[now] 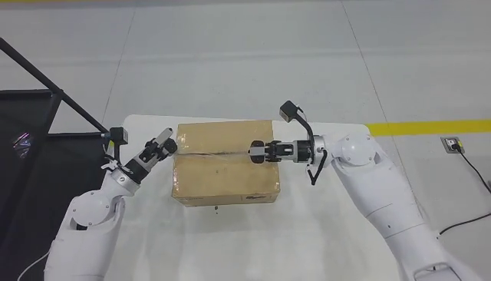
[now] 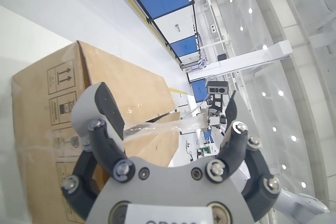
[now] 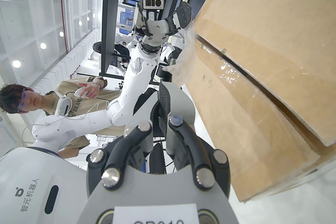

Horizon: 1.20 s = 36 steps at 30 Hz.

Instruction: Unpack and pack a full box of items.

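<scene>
White table (image 1: pixel 307 227) under the overhead camera carries your cardboard box (image 1: pixel 224 173) at its centre, with the left gripper (image 1: pixel 163 144) at the box's left end and the right gripper (image 1: pixel 255 152) above the top seam. Your left wrist camera shows that gripper's jaws spread wide, a strip of clear tape (image 2: pixel 162 126) running from beside one finger pad (image 2: pixel 109 104) across the box top. Your right wrist camera shows the jaws pinched narrow on the crumpled tape end, just beside the seam.
</scene>
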Tool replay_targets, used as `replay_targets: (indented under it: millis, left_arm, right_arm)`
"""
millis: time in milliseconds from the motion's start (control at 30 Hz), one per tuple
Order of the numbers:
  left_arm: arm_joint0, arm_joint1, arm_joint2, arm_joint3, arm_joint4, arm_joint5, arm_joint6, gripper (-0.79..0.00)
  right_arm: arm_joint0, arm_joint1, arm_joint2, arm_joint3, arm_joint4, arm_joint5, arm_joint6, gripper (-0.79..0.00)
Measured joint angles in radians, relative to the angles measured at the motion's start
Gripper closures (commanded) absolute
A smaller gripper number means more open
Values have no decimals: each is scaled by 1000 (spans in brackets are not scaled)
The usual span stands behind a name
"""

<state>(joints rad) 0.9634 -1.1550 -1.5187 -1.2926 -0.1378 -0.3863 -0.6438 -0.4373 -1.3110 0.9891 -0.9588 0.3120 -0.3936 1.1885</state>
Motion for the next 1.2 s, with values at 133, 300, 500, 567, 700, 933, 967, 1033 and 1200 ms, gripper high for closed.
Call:
replay_targets:
  millis: [133, 300, 500, 567, 700, 933, 967, 1033, 1200]
  left_arm:
    - [1, 3, 4, -4, -5, -13, -27, -785]
    - [13, 12, -11, -18, -21, -30, -89, -785]
    - [36, 19, -40, -53, -37, -47, -67, -785]
    - [44, 20, -44, -71, -46, -49, -58, -785]
    - [61, 21, -36, -114, -46, -44, -56, -785]
    - [37, 18, 19, -94, 9, -19, -33, -785]
    - [32, 17, 26, -86, 8, -18, -31, -785]
    - [20, 16, 40, -69, 7, -19, -32, -785]
    - [11, 17, 52, -54, 5, -29, -38, -785]
  right_arm:
    - [-1, 2, 3, 1, -1, -4, -4, 0]
    - [-1, 4, 8, 5, -10, -1, -13, 0]
    - [6, 3, 5, 21, -27, 12, -44, 0]
    - [9, 3, 3, 26, -35, 19, -57, 0]
    - [15, 3, -1, 34, -52, 36, -67, 0]
    - [16, 4, -6, 42, -85, 52, -87, 0]
    - [15, 5, -6, 42, -91, 54, -92, 0]
    - [14, 6, -6, 42, -113, 62, -114, 0]
    - [8, 7, -11, 29, -151, 82, -149, 0]
